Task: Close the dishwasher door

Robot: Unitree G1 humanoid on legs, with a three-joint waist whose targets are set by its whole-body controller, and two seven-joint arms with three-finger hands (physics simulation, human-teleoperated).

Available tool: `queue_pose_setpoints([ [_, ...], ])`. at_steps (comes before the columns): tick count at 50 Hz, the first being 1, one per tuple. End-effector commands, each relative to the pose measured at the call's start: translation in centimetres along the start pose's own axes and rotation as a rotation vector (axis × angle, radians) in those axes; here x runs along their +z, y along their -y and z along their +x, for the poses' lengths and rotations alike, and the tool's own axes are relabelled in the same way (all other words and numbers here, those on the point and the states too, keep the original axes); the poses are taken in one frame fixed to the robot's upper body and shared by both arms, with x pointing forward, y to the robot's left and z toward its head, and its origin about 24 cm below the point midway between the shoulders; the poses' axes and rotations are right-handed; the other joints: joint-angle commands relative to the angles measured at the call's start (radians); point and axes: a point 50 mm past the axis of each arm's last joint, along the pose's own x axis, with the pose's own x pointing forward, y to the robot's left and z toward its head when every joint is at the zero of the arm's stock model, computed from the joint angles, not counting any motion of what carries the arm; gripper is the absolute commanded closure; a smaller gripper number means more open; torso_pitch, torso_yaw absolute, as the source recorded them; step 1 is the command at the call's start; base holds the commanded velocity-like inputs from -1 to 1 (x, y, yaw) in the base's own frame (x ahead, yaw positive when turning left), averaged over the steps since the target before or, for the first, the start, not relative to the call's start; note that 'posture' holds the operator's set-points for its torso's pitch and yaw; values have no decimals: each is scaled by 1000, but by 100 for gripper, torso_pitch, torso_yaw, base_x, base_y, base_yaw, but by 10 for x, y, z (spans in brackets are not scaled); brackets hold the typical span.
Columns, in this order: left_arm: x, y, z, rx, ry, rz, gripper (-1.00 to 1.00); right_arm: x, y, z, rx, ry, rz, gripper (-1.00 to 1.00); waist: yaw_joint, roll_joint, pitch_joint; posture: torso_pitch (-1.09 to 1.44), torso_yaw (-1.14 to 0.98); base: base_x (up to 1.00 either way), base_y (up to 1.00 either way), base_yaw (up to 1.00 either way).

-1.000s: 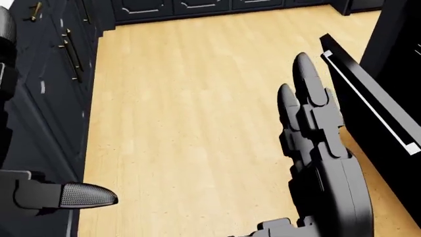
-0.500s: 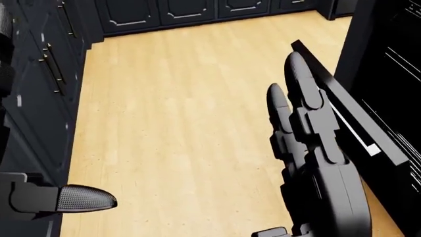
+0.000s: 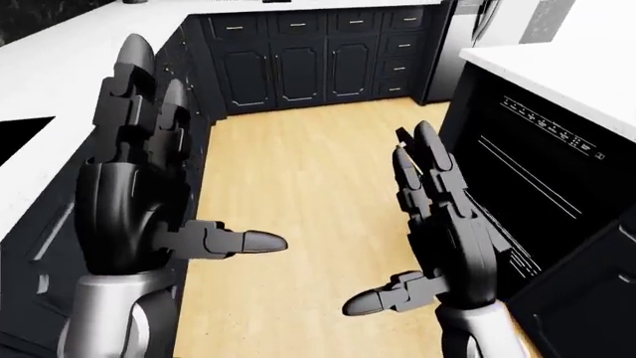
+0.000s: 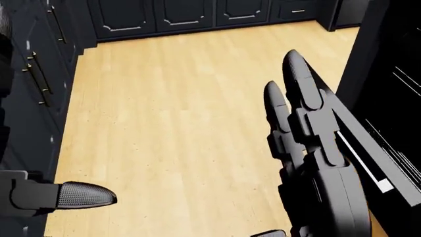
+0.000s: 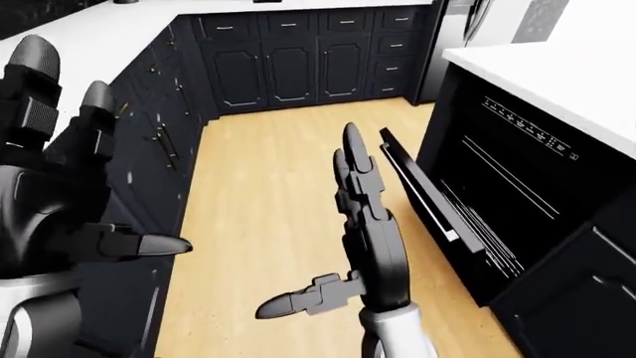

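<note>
1. Dark cabinets (image 5: 288, 63) ring a pale wood floor (image 5: 268, 186).
2. At right of the right-eye view, the dishwasher door (image 5: 423, 195) hangs partly open, tilted outward.
3. Right hand (image 5: 370, 224), fingers apart and empty, lies short of the door's outer face; press flat and upward, I judge.
4. Left hand (image 3: 134, 194) is spread, idle.

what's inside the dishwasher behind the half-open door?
Right-eye view: the dishwasher door hangs tilted open beside the right hand. Behind it the dishwasher shows only a dark cavity with thin white rack lines; no dishes can be made out.
</note>
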Motion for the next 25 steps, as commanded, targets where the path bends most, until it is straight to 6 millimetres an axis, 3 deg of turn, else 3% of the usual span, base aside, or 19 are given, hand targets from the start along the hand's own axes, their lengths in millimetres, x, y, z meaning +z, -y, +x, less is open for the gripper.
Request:
queue_pose_setpoints([
  [1,10,0,0,-6,62,12,-100,11,-2,0,4,62,7,-100,-1,-16,4,0,0,58,-9,0],
  [2,10,0,0,-5,62,11,-100,11,-2,0,4,62,7,-100,-6,-24,16,0,0,57,-9,0],
  [3,10,0,0,-5,62,11,-100,12,-2,0,5,63,7,-100,-20,-21,-3,0,0,57,-9,0],
  [4,10,0,0,-6,62,11,-100,12,-3,0,5,63,6,-100,-21,-17,-7,0,0,57,-9,0],
  [10,10,0,0,-5,64,9,-100,10,-3,0,6,62,5,-100,-40,21,-5,0,0,57,-9,0],
  [12,10,0,0,-4,64,9,-100,10,-3,0,6,62,6,-100,-45,48,-17,0,0,57,-9,0],
  [14,10,-1,0,-4,65,9,-100,10,-3,-1,6,61,5,-100,-39,99,-39,0,0,57,-9,0],
  [15,11,-1,0,-4,65,10,-100,10,-3,-1,5,61,5,-100,-29,79,-22,0,0,58,-9,0],
  [16,11,-1,0,-4,66,10,-100,10,-3,-1,5,61,6,-100,-34,88,5,0,0,57,-9,0],
  [18,11,-1,1,-4,65,9,-100,11,-3,-1,5,62,6,-100,-17,92,-12,0,0,57,-9,0],
  [21,11,-1,0,-3,66,10,-100,11,-3,-1,3,61,5,-100,-9,85,-17,0,0,57,-9,0],
  [24,12,-1,1,-3,66,10,-100,10,-3,-1,-2,56,-1,-100,5,67,-11,0,0,53,-6,0],
  [25,11,-1,0,-3,66,10,-100,10,-3,0,-3,59,-19,-100,3,43,-18,0,0,0,0,0],
])
